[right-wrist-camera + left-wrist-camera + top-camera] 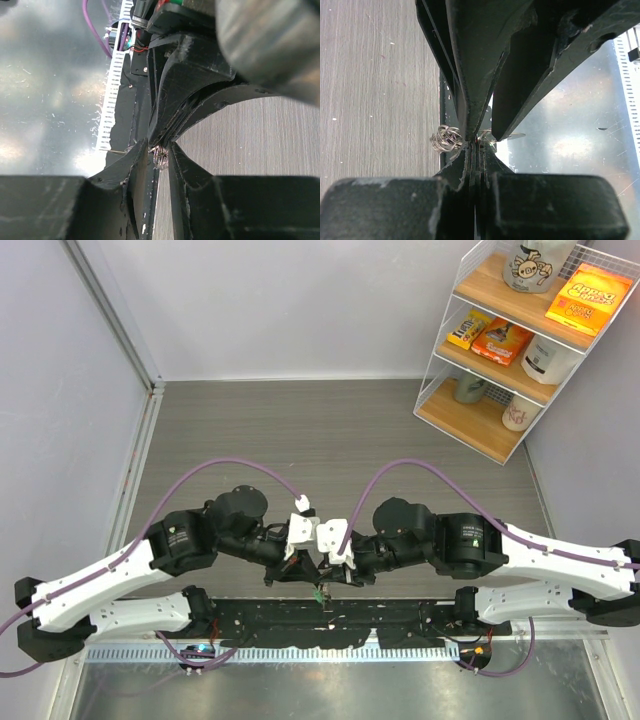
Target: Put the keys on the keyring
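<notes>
My left gripper (pixel 474 146) is pressed fully together. The keyring (pixel 446 138) shows as a tangle of silvery loops touching its tips, just left of centre in the left wrist view. I judge that I am pinching the ring's wire there. In the top view its green piece (pixel 318 592) dangles at lower centre, just below where my two grippers meet.

My right gripper (pixel 159 148) stands narrow but with a visible gap. A bit of silvery metal sits in that gap, at lower centre of the right wrist view, and I cannot tell whether the pads touch it.

The keys I cannot pick out one by one; they are too small and crowded behind my fingers. I judge the task partway at best. The ring is lifted and held between my two grippers, but no key can be confirmed as threaded on it, and that threading is what remains.
</notes>
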Motion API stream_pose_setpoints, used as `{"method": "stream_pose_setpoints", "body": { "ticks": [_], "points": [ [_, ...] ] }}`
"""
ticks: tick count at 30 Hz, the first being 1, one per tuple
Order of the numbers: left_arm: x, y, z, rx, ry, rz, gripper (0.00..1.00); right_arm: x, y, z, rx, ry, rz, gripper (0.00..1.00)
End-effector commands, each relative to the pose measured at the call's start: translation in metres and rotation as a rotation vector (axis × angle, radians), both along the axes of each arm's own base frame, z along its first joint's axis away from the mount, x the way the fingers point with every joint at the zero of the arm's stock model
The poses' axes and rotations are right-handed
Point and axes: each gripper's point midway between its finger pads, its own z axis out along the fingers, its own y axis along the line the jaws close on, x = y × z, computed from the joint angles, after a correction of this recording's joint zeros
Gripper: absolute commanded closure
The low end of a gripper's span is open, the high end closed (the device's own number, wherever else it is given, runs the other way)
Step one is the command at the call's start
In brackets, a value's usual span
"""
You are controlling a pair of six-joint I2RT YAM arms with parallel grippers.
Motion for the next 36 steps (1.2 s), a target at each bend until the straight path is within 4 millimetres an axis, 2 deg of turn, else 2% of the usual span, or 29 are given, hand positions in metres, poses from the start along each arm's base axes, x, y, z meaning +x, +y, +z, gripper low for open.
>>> {"method": "stream_pose_setpoints", "body": {
  "ticks": [1,13,36],
  "points": [
    [-0.002,-0.006,0.032,-0.132,-0.056,-0.024,1.00,-0.004,-0.002,-0.002,-0.003,0.012,0.007,0.71],
    [-0.004,-0.005,0.034,-0.147,-0.059,-0.034,1.00,-0.003,-0.010,0.017,0.069,0.008,-0.014,0.68],
    [-0.004,-0.007,0.033,-0.149,-0.056,-0.042,1.00,-0.002,-0.002,0.021,0.104,0.001,-0.013,0.68]
  ]
}}
